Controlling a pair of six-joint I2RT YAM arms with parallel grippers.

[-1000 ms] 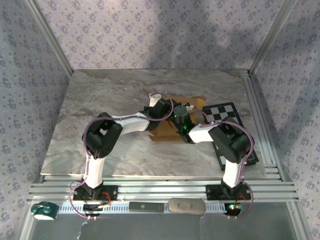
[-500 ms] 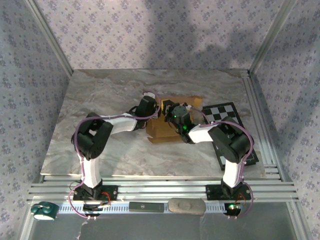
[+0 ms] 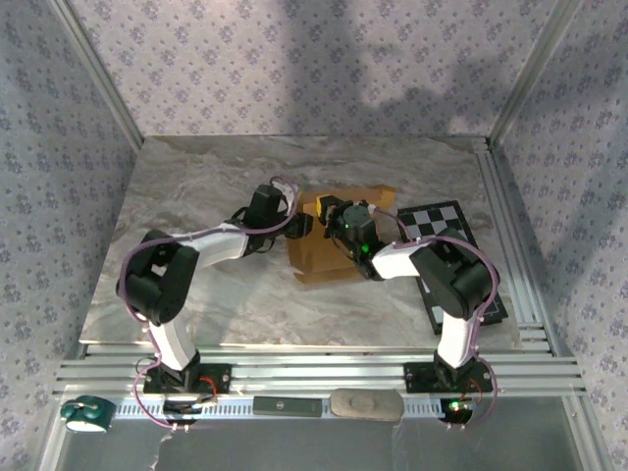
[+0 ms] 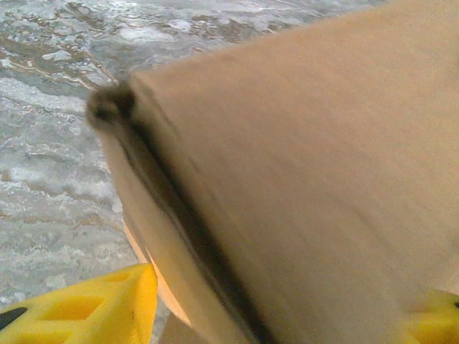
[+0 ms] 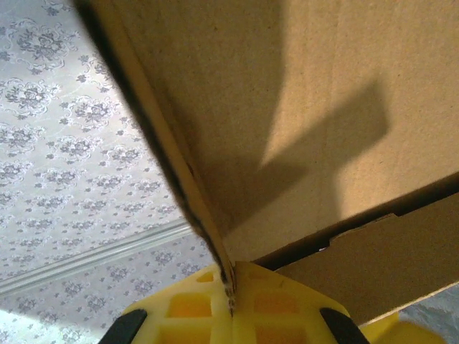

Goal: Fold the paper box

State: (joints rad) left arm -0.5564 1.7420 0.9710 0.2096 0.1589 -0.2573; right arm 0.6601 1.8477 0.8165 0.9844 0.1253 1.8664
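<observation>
The tan paper box lies partly folded in the middle of the marble table, with one wall raised. My right gripper is at its far side, shut on the raised wall. In the right wrist view the yellow fingers pinch that wall's edge, and the right gripper has the box's inside above it. My left gripper sits just left of the box, open. In the left wrist view its yellow fingers stand apart, and the left gripper has a blurred box wall close in front.
A black-and-white checkered board lies right of the box, partly under the right arm. Aluminium rails border the table on the right and front. A green tape roll sits by the left base. Bare marble spreads to the left and back.
My left gripper has opened, let go of the box and turned, its elbow swinging left. The right gripper has kept its hold in the same place.
</observation>
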